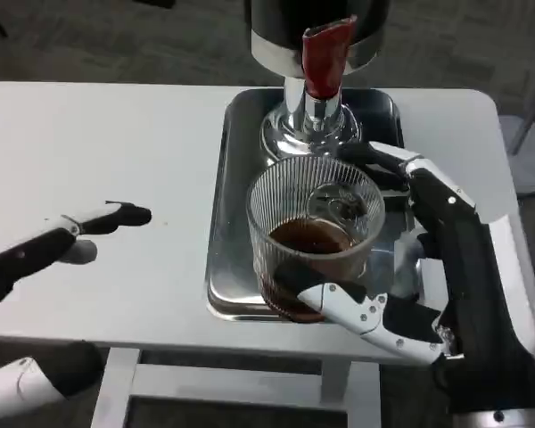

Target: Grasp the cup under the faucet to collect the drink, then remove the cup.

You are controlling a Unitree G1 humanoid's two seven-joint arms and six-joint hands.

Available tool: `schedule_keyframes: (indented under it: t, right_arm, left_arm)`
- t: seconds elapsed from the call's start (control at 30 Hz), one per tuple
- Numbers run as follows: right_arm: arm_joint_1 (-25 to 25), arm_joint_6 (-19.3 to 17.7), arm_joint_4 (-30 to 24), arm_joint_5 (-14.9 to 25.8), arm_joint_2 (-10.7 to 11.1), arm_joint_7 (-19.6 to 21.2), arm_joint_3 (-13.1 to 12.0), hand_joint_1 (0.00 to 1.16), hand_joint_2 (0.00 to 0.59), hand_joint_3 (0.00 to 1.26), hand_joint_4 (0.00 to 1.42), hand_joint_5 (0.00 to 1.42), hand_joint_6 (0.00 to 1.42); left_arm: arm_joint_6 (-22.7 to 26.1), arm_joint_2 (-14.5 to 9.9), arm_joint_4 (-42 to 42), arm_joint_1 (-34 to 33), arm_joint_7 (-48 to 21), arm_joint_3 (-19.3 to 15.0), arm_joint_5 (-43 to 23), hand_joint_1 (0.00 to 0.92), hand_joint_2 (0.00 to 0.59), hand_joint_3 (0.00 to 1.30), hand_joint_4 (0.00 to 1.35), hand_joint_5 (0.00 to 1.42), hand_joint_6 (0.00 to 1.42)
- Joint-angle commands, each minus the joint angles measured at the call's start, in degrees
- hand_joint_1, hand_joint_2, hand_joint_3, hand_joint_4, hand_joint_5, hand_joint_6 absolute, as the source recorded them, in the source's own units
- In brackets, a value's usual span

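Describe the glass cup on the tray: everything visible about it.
The cup is clear, vertically ribbed glass, upright, wide at the rim and narrower toward the base. Dark brown drink fills roughly its lower half. It sits over the metal tray, below the dispenser's red faucet lever. The right robot hand grips it, fingers wrapped around the far side and the lower front.
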State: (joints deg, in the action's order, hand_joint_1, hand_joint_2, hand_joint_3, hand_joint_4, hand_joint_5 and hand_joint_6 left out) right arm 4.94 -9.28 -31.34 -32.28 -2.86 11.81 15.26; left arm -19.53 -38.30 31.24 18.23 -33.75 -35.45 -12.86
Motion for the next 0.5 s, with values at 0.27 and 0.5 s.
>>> schedule_keyframes:
  t: [0.27, 0.5]
  right_arm:
    - [1.6, -1.0, -3.0, 0.2, 0.1, -0.6, 1.1, 0.91, 0.215, 1.08, 1.27, 1.42, 1.42]
    - [2.7, -1.1, -3.7, 0.9, 0.8, -1.2, 0.7, 0.9, 0.221, 1.08, 1.27, 1.42, 1.42]
  left_arm:
    - [-2.2, -0.2, 2.3, 0.8, -1.2, 0.7, 3.4, 0.0, 0.052, 0.2, 0.1, 0.13, 0.26]
    - [-1.9, -0.1, 2.7, 0.2, -0.7, 1.7, 5.2, 0.0, 0.051, 0.18, 0.08, 0.11, 0.26]
